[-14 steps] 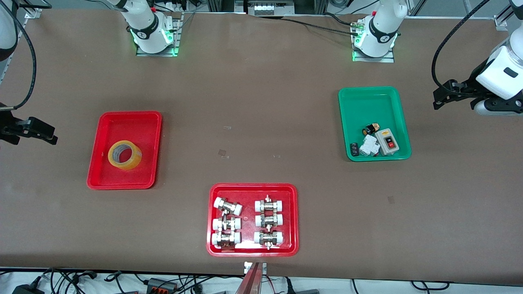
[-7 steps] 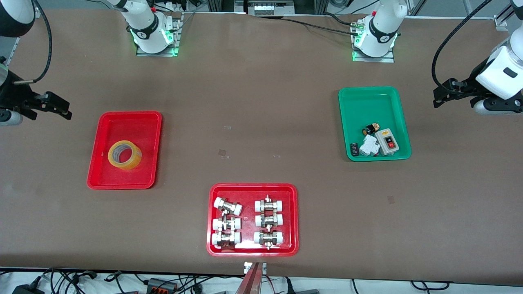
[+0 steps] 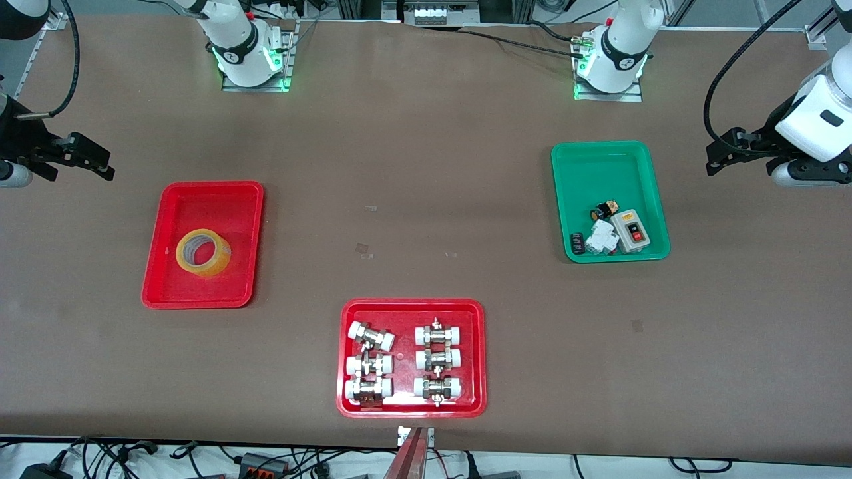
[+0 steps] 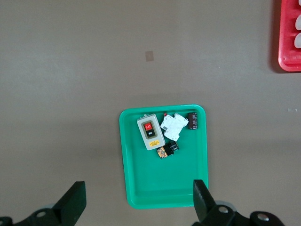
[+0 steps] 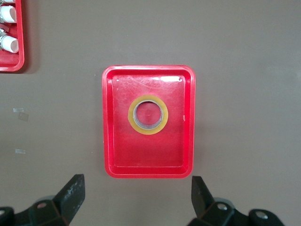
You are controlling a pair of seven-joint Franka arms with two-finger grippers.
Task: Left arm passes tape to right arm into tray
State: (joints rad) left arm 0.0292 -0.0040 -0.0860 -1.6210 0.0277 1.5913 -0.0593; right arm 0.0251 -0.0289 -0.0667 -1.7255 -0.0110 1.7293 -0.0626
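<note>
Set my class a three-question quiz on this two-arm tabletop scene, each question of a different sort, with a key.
1. True or false: the tape lies flat in the plain red tray.
2. Which tray holds the switch box? A) the plain red tray B) the green tray C) the tray of pipe fittings
3. Fill in: the left gripper and the right gripper both have their fingers ____.

Key
1. True.
2. B.
3. Open; each hangs clear of the trays, at its own arm's end of the table, holding nothing.
</note>
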